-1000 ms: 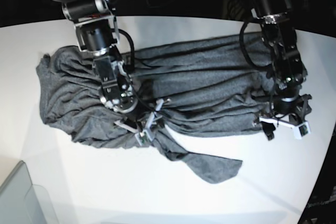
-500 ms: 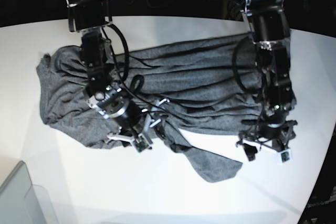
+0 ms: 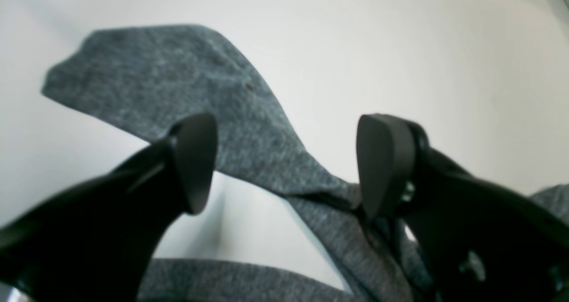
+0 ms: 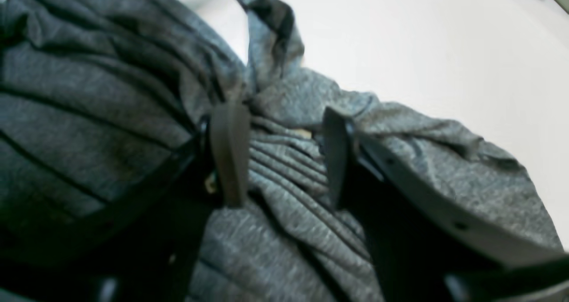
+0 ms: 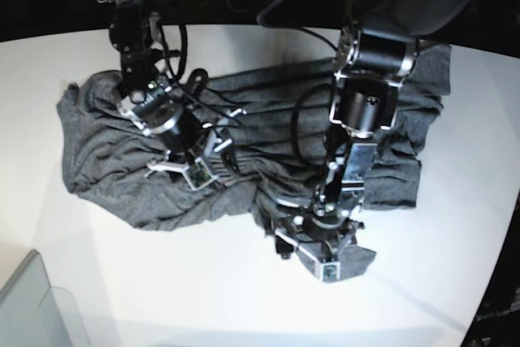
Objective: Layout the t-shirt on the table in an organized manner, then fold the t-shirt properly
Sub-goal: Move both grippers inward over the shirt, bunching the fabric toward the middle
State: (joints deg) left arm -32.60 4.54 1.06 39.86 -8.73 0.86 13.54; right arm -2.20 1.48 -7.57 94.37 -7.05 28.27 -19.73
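Note:
The dark grey t-shirt (image 5: 268, 111) lies crumpled in long folds across the white table (image 5: 244, 298), with one flap (image 5: 357, 259) sticking out toward the front. My left gripper (image 5: 307, 259) hangs low over that flap. In the left wrist view it (image 3: 289, 164) is open, and the flap (image 3: 178, 84) runs beneath and beyond its black fingertips (image 3: 195, 159). My right gripper (image 5: 215, 152) is over the shirt's left middle. Its jaws (image 4: 284, 157) stand apart above bunched, pleated cloth (image 4: 284, 168), gripping nothing that I can see.
A translucent grey bin corner (image 5: 32, 306) sits at the front left. The table's curved edge (image 5: 496, 282) runs close on the right. Bare white tabletop (image 3: 400, 48) lies in front of the shirt. Both arms reach in from the dark back edge.
The left arm has swung from the shirt's right edge to the middle front, over the flap. The right gripper moved back up onto the shirt's body. The shirt's right side reaches as far back as before.

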